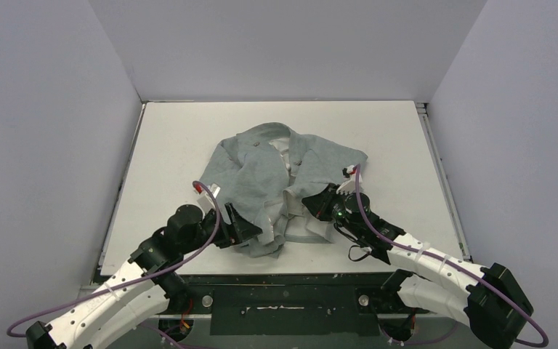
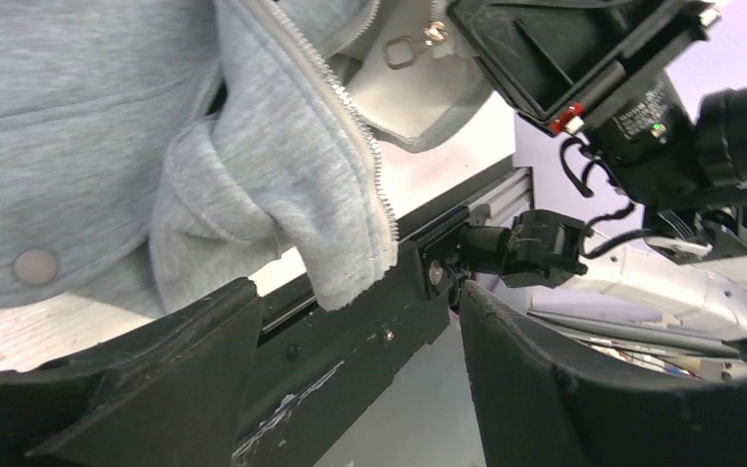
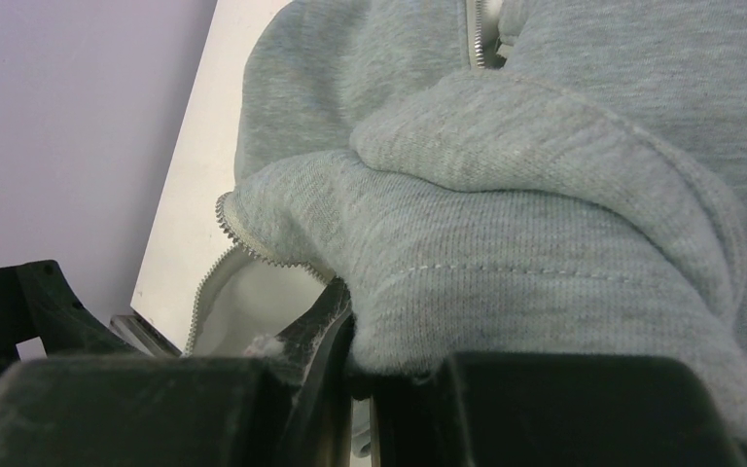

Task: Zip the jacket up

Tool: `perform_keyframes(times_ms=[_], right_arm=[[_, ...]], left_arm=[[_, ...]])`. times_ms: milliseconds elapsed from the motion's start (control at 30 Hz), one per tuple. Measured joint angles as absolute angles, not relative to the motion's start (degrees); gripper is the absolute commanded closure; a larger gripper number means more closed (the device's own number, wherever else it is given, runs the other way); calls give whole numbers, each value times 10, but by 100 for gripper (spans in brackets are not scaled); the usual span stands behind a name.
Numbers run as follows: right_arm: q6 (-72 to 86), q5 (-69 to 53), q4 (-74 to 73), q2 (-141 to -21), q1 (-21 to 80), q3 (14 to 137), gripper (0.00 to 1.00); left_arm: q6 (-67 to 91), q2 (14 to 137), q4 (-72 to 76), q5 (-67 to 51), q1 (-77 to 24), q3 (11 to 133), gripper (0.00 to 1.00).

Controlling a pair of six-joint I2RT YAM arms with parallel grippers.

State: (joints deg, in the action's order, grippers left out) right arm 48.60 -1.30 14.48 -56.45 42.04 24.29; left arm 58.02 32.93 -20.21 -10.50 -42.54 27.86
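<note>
1. From the top, the jacket [image 1: 261,171] is lying bunched up in the middle of the white counter [image 1: 182,138]. Its front is lying open. The left hand [image 1: 251,231] is reaching into the near left corner of the jacket. The right hand [image 1: 312,203] is reaching into the near right flap.

2. In the left wrist view, the left hand [image 2: 355,311] is holding its fingers wide apart and gripping nothing. A bottom corner of the jacket [image 2: 88,126] is hanging down just above the gap between them, over the near edge of the counter. The zipper [image 2: 350,117] is running along that corner, and its teeth are not joined to anything. A small metal zipper pull [image 2: 404,49] is lying farther up on the pale inside cloth.

3. In the right wrist view, the right hand [image 3: 360,379] is squeezing together on a thick fold of the jacket [image 3: 545,195]. A row of zipper teeth [image 3: 238,233] is curling just beside its fingers.

4. I think the robot is working on the first step, which is getting the two bottom ends of the zipper ready to meet. No zipping is happening yet.

5. Next, the left hand is probably going to need to close on the hanging corner right by the teeth. Then the two sides are going to need lining up, slowly, so the soft cloth is not slipping away.
</note>
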Motion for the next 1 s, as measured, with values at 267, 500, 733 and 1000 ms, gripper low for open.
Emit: perform_keyframes(times_ms=[267, 500, 733, 1000], right_arm=[[486, -13, 149, -565, 420, 239, 100], [484, -13, 149, -564, 420, 235, 100], [484, -15, 149, -563, 419, 234, 100], [482, -15, 147, -556, 415, 233, 100]], left_arm=[[607, 418, -281, -52, -441, 341, 23], [633, 449, -276, -22, -493, 343, 31], [648, 468, -250, -11, -506, 343, 39], [660, 471, -200, -1, -506, 329, 45]])
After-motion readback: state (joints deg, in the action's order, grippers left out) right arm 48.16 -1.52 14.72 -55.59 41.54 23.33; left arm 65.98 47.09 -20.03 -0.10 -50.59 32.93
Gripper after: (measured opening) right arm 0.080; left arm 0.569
